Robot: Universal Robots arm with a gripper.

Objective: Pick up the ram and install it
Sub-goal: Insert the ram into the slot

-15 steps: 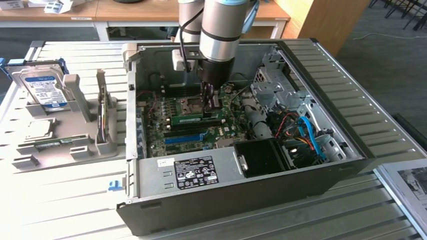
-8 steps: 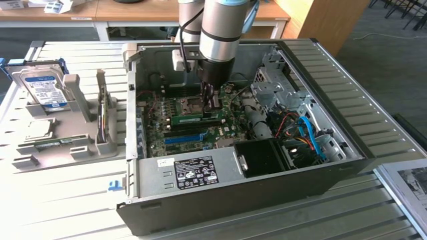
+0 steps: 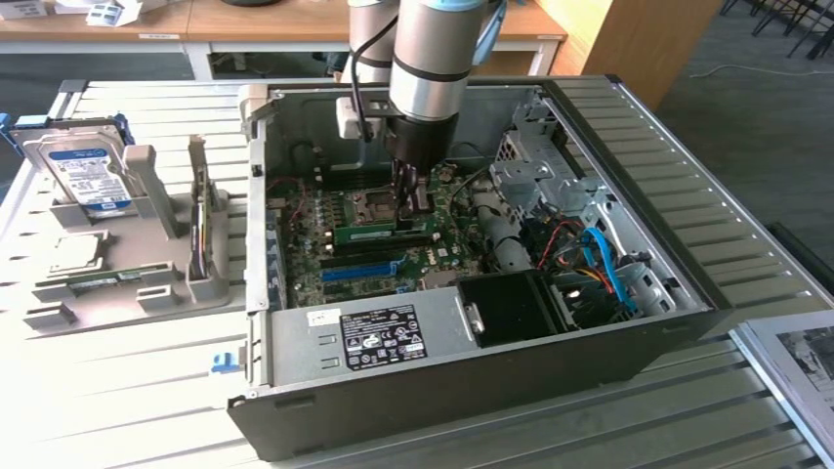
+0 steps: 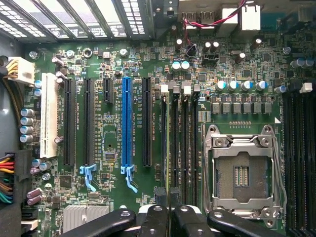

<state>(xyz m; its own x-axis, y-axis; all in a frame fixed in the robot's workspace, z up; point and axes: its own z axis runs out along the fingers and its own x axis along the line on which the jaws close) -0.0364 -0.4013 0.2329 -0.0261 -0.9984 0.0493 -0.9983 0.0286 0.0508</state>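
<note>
Currently, the insertion step is in hand: the gripper (image 3: 417, 208), fingers close together and apparently clamped on the ram (image 3: 367, 233), holds it low over the memory slots (image 4: 183, 133), where seating demands square alignment and even downward pressure.

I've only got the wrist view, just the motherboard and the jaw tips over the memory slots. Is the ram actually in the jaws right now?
Observer: It looks so. From the exterior view, a thin green stick, the ram, runs from the jaws toward the exterior view's left, low over the board inside the case.
Operator: What's sitting outside the case?
Observer: A grey holder stands beside the case on the exterior view's left. The hard drive with its blue-white label is upright in it.
</note>
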